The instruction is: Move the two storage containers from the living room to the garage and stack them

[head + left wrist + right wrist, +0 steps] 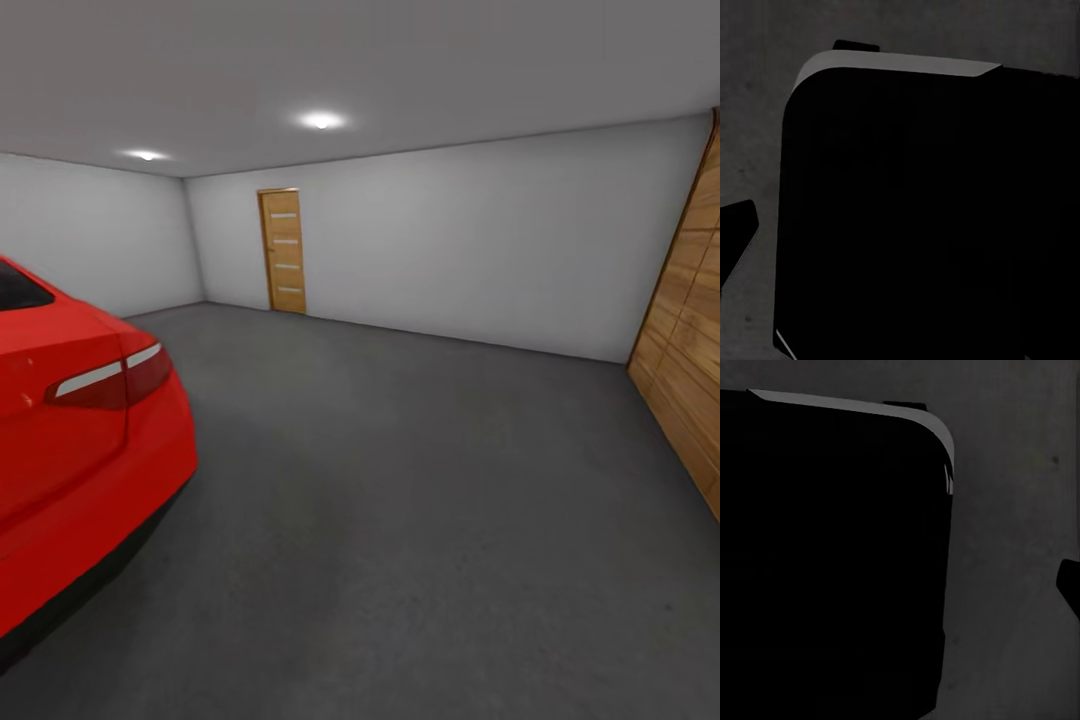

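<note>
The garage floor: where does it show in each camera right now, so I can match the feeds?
Head view: the dark grey floor fills the lower half, running from the red car at the left to the back wall's wooden door.
Left wrist view: rough grey floor beside a large black body.
Right wrist view: floor beside a similar black body.
Shared landmark: the floor's matte grey surface.
</note>
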